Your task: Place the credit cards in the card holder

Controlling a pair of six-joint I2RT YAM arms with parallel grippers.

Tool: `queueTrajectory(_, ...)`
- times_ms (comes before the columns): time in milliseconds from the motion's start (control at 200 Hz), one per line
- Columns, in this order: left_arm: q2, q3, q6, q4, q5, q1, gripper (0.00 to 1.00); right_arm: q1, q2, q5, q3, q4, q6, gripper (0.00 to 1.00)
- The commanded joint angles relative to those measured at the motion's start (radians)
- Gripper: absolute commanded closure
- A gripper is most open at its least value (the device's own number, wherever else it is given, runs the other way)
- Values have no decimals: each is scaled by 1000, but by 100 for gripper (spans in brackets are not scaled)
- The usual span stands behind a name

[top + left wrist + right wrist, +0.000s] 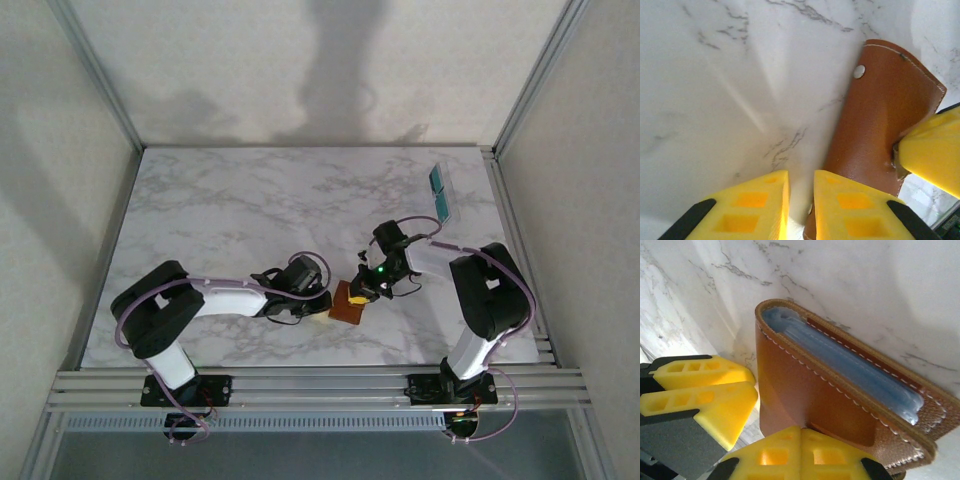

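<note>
1. Marble counter, bare at the near edge by the arm bases; both end effectors meet over its near middle
2. Left end effector: yellow fingers part open, with the long edge of the wallet between them
3. Right end effector: fingers together at the wallet's edge; the leather puckers under its pad in the left wrist view, so I judge it clamped on one leaf
4. The wallet sits between the two end effectors and seems raised at a tilt, mouth gaping, with the snap on its outer face
5. Pale blue cards sit layered in its inner pocket
6. Handling, as a judgement: the wallet is light and soft, the leather bends where pinched, and it would slide on polished marble. It is best held by a stitched edge away from the pocket mouth, with the other end effector bracing the spine
7. Far right, teal cards lie in a clear tray, well apart from the wallet
8. These look thin, stiff and slick, and their flat faces give little purchase. They are likely best pinched across one short end, leaving the other end free to lead into the pocket, and lightly, since a hard squeeze could bow or flick a card
</note>
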Motion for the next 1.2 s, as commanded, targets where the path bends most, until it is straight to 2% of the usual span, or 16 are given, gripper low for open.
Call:
queueTrajectory(0,-38,1,24,-92,-44,7,79,2,3,9,-38,-75,-26,100)
queueTrajectory(270,10,0,36,-4,42,4,77,-31,-31,-97,15,-90,-53,100)
queueTrajectory(726,15,12,43,-30,29,6,77,-47,5,-145,22,-68,-83,100)
queueTrajectory(1011,-130,-33,59,-102,-42,59,77,-43,-4,-138,59,-100,-172,97)
queueTrajectory(1196,-257,-90,90,-150,-57,168,78,48,11,-59,91,-84,-174,97)
